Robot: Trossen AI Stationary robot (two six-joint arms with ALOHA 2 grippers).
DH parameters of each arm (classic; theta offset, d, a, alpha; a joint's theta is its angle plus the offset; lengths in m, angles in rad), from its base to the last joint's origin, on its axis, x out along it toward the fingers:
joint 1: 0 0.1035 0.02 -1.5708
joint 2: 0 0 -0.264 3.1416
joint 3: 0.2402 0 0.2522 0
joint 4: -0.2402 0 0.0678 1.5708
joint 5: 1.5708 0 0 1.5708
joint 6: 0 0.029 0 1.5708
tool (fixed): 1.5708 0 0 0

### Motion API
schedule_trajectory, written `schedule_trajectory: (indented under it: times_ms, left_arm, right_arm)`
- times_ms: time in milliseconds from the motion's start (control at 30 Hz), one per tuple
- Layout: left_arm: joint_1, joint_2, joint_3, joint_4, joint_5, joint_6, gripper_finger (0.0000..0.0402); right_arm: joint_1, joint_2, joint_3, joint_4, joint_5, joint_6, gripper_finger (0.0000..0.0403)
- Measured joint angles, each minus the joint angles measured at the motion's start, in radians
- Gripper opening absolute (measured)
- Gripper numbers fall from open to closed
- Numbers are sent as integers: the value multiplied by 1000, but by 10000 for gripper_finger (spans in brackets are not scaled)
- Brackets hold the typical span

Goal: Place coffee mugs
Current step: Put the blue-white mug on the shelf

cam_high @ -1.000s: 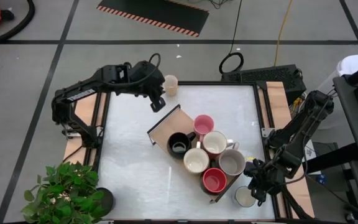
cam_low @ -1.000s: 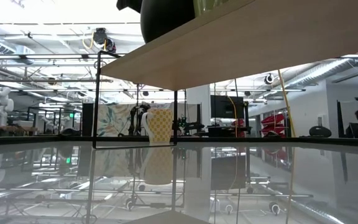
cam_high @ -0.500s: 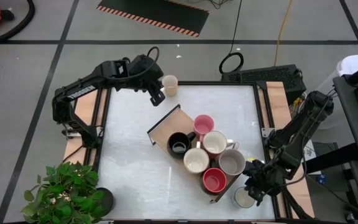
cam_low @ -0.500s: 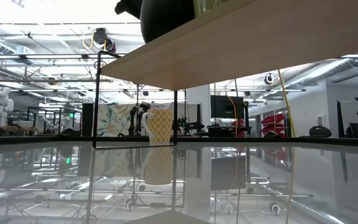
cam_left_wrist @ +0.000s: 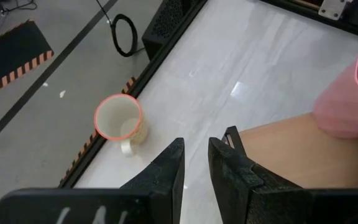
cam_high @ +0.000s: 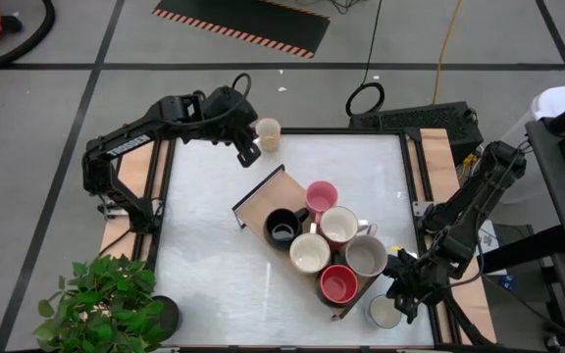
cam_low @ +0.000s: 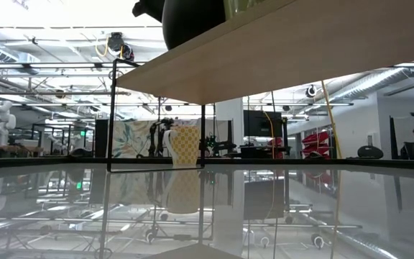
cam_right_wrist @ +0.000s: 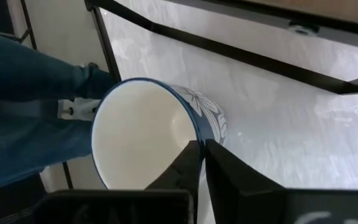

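Task partly done. Long wooden tray with black wire ends lies diagonal mid-table w/ six mugs on it: black mug, pink mug, mug w/ cream inside and red outside, cream mug, grey mug, red mug.

Two mugs off tray:
- White mug w/ blue floral outside, near table corner just beside tray end. Right gripper at it, fingers pinched together over the rim wall; appears gripped.
- Cream patterned mug, far table edge, upright. Left gripper near it, not touching; fingers narrowly parted, holding nothing.

Judgement: two placements left.
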Motion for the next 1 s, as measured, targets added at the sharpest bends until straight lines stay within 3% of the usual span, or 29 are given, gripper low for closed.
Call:
schedule_trajectory:
  times_ms: [233,533,667,833,1000]
  left_arm:
    - [0,0,0,0,0,-2,79]
    - [0,0,0,0,0,-4,79]
    - [0,0,0,0,0,3,79]
    - [0,0,-1,0,0,26,79]
    - [0,0,-1,0,0,45,79]
  right_arm:
    - [0,0,0,-1,34,-2,17]
    - [0,3,-1,-13,83,-22,118]
    - [0,13,-1,-10,83,-36,136]
    - [0,34,-27,38,77,-43,104]
    - [0,34,-70,130,49,4,28]
